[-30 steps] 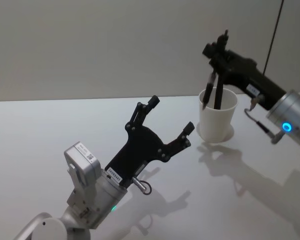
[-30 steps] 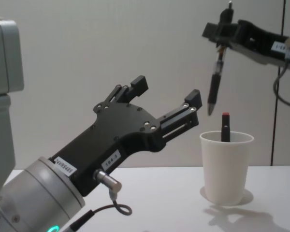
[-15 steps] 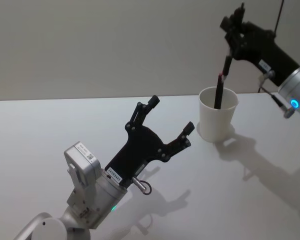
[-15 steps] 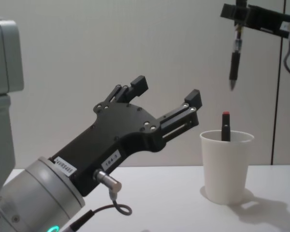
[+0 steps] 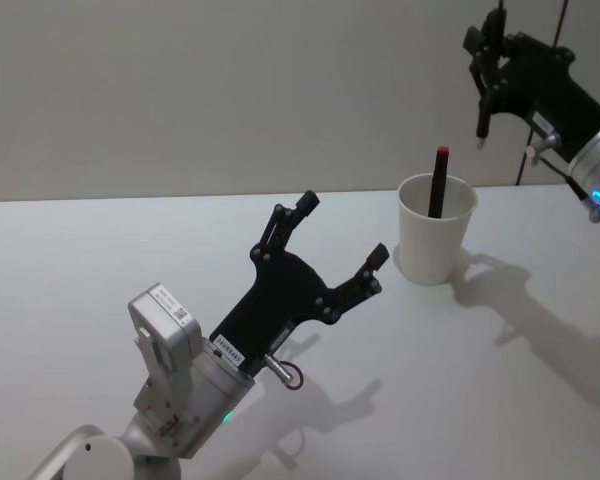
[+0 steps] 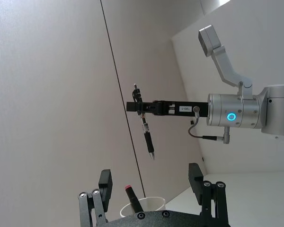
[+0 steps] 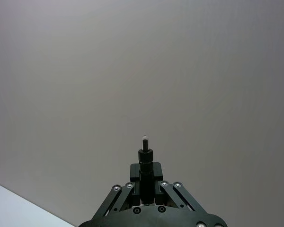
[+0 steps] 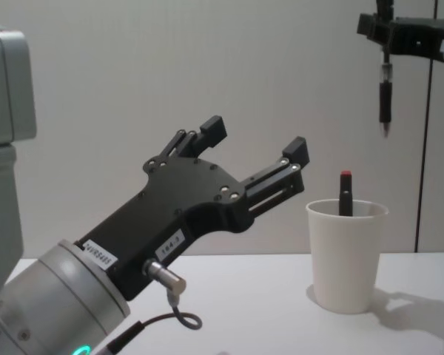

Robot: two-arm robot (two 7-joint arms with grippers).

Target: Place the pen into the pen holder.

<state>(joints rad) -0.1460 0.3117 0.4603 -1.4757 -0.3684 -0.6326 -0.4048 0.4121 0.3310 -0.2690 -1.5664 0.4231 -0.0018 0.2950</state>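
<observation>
The pen holder, a white paper cup (image 5: 435,240) (image 8: 346,259) (image 6: 143,205), stands upright on the table at the back right. A black pen with a red end (image 5: 438,180) (image 8: 345,194) (image 6: 130,193) stands inside it. My right gripper (image 5: 487,62) (image 8: 385,31) (image 6: 139,107) (image 7: 146,182) is shut on a dark pen (image 5: 483,112) (image 8: 385,96) (image 6: 146,135) (image 7: 145,158), which hangs tip down, high above the cup and slightly to its right. My left gripper (image 5: 343,228) (image 8: 255,137) (image 6: 149,175) is raised left of the cup, open and holding nothing.
The white table (image 5: 100,260) stretches to the left and front of the cup. A plain wall (image 8: 133,66) rises behind it, with a dark vertical seam (image 8: 428,148) at the right.
My right gripper has carried the dark pen upward and to the right, from just over the cup's rim to well above it. The left arm has not moved.
</observation>
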